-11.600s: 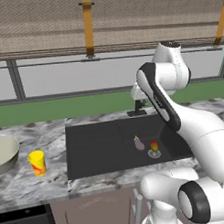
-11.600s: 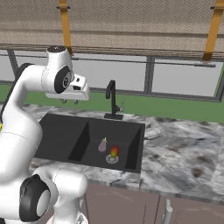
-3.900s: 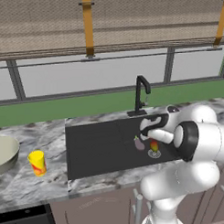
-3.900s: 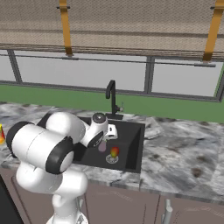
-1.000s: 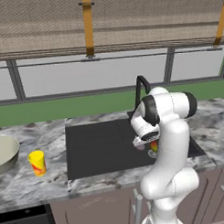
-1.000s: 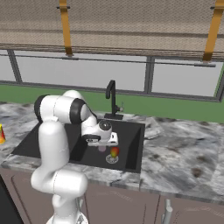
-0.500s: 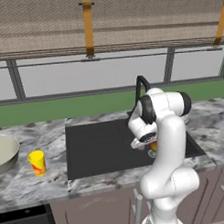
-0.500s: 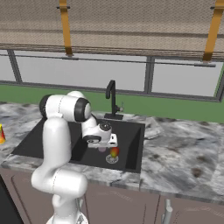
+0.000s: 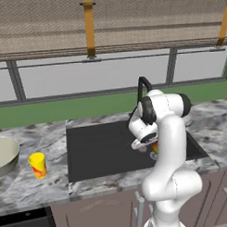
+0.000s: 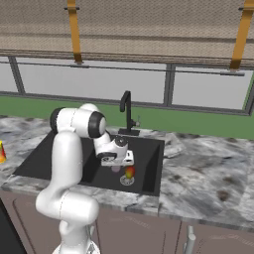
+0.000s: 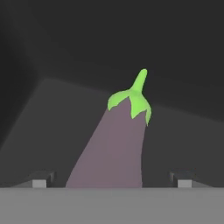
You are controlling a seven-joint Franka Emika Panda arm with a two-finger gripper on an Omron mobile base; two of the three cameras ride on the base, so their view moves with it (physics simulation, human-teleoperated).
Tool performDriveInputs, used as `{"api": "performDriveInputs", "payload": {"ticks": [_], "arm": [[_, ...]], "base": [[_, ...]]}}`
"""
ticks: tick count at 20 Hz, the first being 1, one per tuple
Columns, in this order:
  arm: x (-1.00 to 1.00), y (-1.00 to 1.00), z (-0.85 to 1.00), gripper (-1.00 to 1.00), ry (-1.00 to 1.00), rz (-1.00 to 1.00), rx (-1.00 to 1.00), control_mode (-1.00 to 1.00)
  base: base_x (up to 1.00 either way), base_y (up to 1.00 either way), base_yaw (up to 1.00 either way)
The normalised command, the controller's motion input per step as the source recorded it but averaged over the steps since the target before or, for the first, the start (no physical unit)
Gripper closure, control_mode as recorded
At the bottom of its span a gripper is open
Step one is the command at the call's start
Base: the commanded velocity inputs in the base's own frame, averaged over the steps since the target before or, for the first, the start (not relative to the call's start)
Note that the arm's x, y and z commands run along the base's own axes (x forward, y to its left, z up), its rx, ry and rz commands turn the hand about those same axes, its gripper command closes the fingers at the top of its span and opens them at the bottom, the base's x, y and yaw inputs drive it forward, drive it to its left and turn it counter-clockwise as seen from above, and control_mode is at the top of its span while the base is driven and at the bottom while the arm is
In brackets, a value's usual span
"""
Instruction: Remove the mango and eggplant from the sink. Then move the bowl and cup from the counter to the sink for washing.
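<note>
My gripper (image 10: 118, 161) hangs low inside the dark sink (image 9: 98, 148), open. In the hand view the pale purple eggplant (image 11: 113, 148) with its green stem cap lies between the two fingertips (image 11: 41, 179), which stand wide on either side of it without closing on it. A sliver of the eggplant (image 10: 116, 168) shows under the hand in the right base view. The red-yellow mango (image 10: 129, 172) sits on the drain just beside the hand, also seen behind the arm as the mango (image 9: 155, 147). The yellow cup (image 9: 37, 165) and the pale bowl (image 9: 3, 156) stand on the marble counter (image 9: 42, 136) to the left.
The black curved faucet (image 10: 126, 111) rises behind the sink, close behind the arm. Marble counter (image 10: 208, 173) stretches to the right of the basin. A window wall runs along the back.
The hand has sunk slightly lower over the eggplant. The jaws stay open and the fruit has not moved.
</note>
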Motion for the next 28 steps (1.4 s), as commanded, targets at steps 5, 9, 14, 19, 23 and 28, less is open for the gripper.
{"api": "performDriveInputs", "payload": {"ticks": [5, 9, 14, 19, 23, 28], "arm": [[0.08, 0.06, -0.23, 1.00, 0.09, 0.00, 0.00, -1.00], [0.00, 0.06, -0.25, 1.00, 0.17, 0.00, 0.00, -1.00], [0.02, 0.00, -0.09, 1.00, 0.07, 0.00, 0.00, -1.00], [-0.26, -0.03, 0.16, 1.00, 0.00, 0.00, 0.11, -1.00], [-0.32, -0.17, 0.27, 1.00, -0.04, 0.00, 0.13, -1.00], [-0.29, -0.21, 0.29, 1.00, -0.03, 0.00, 0.13, -1.00]], "base": [[0.00, 0.00, 0.00], [0.00, 0.00, 0.00], [0.00, 0.00, 0.00], [0.00, 0.00, 0.00], [0.00, 0.00, 0.00], [0.00, 0.00, 0.00]]}}
